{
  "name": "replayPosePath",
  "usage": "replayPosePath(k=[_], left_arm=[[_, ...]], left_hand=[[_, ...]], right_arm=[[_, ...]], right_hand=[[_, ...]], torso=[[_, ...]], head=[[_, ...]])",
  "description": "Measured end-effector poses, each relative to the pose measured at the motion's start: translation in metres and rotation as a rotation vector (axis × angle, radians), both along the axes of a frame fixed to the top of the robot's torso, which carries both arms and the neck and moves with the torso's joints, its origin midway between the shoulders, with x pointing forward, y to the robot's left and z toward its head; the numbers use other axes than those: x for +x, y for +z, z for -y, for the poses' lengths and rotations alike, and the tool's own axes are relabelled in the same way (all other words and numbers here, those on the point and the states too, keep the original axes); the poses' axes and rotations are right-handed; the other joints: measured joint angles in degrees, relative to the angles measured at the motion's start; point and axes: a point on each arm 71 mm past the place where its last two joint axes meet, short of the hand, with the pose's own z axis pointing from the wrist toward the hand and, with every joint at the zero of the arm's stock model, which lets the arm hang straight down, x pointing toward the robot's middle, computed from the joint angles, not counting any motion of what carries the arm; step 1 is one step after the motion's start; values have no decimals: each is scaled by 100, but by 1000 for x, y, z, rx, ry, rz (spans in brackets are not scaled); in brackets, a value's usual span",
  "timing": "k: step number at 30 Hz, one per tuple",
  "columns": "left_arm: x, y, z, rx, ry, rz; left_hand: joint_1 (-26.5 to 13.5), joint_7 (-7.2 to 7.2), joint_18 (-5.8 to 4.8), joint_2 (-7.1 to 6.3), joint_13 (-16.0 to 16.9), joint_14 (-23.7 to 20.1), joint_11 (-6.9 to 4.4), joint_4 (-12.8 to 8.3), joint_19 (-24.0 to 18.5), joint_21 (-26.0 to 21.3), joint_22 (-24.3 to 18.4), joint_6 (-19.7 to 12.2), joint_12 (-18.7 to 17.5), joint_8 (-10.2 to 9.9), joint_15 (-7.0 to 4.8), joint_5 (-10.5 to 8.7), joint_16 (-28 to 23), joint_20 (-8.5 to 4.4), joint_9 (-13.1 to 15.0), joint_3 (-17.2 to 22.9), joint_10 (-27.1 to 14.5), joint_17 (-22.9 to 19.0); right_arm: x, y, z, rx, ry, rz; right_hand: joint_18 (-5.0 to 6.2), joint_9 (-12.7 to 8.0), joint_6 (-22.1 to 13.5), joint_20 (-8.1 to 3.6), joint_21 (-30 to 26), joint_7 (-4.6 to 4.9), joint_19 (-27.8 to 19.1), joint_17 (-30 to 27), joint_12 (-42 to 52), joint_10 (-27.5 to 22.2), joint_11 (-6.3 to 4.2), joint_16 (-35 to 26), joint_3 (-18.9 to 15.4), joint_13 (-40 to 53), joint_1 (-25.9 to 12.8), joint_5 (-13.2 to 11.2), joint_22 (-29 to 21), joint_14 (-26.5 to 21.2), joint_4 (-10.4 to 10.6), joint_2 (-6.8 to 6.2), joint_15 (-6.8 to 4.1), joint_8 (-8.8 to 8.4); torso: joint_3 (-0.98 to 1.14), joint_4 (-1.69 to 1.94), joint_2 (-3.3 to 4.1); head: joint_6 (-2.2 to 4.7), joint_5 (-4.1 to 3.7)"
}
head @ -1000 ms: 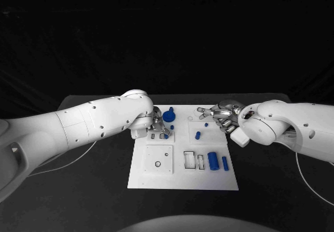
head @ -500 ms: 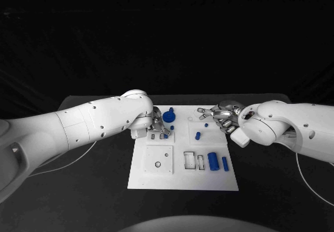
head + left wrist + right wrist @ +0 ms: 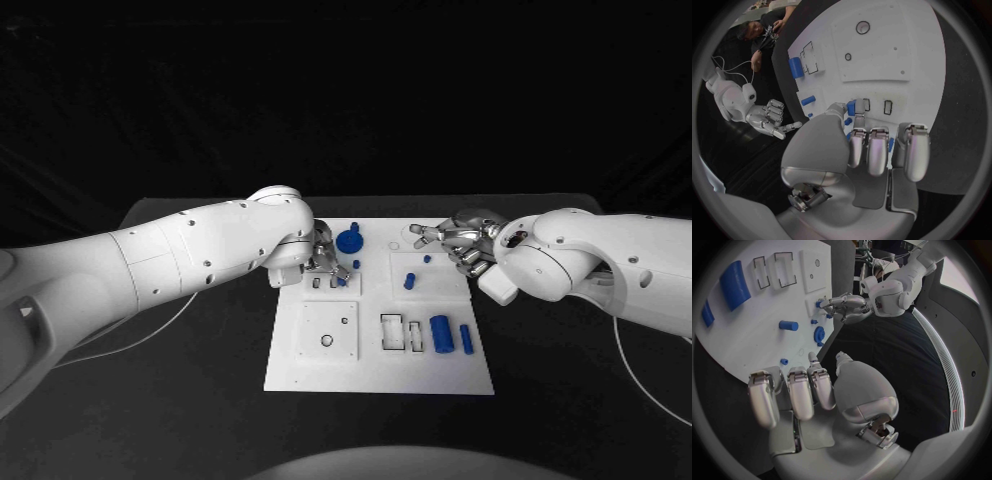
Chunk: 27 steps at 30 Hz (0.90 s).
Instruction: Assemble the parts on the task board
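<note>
The white task board (image 3: 325, 365) lies mid-table. My left hand (image 3: 329, 262) hovers over its far left part, just beside a round blue part (image 3: 351, 240). In the left wrist view the thumb and a fingertip pinch a small blue piece (image 3: 851, 107) right next to two narrow slots (image 3: 887, 106). My right hand (image 3: 450, 243) hangs over the board's far right edge, fingers mostly curled and holding nothing. A short blue peg (image 3: 410, 280) lies between the two hands. A thick blue cylinder (image 3: 441, 333) and a thin blue bar (image 3: 466, 338) rest near the right edge.
Empty rectangular recesses (image 3: 392, 331) sit beside the cylinder, and a raised square plate with small holes (image 3: 329, 328) is on the board's near left. The black table (image 3: 202, 380) surrounds the board. A thin cable (image 3: 152, 335) trails on the left.
My left hand has shifted slightly to the left, with the small blue piece still by the slots. The right hand has stayed put.
</note>
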Motion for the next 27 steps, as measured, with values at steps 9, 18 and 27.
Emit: replayPosePath(k=[9,18,27], left_arm=[[-1,1,-14,-12,10,2],[-1,6,-34,-22,38,-3],[-3,5,-41,-27,54,-26]], left_hand=[[40,-9,0,-25,-1,5,0,-7,9,0,0,-9,0,-2,-5,0,0,-9,14,41,0,-1],[174,-14,-1,-70,-1,20,-20,-7,-11,0,0,17,0,107,-20,-2,0,-29,123,150,20,-1],[180,-10,0,-77,-2,20,-20,9,-11,0,0,36,0,118,-20,-13,0,-29,153,165,21,-2]], right_arm=[[-1,-5,2,-3,-6,-10],[-1,-7,4,-5,-10,-15],[-1,-8,4,-6,-10,-17]], right_hand=[[0,-1,0,0,0,0,0,0,0,0,0,0,0,0,-17,0,0,0,0,17,0,20],[0,-1,0,0,0,0,0,0,0,0,0,0,0,-1,-17,0,-1,0,0,17,0,20],[0,-2,0,0,0,0,0,-1,0,0,0,0,0,-1,-17,0,-1,0,0,17,0,20]], torso=[[0,-2,-8],[3,2,-14],[2,4,-4]], head=[[-11,2],[-26,-5],[-19,3]])
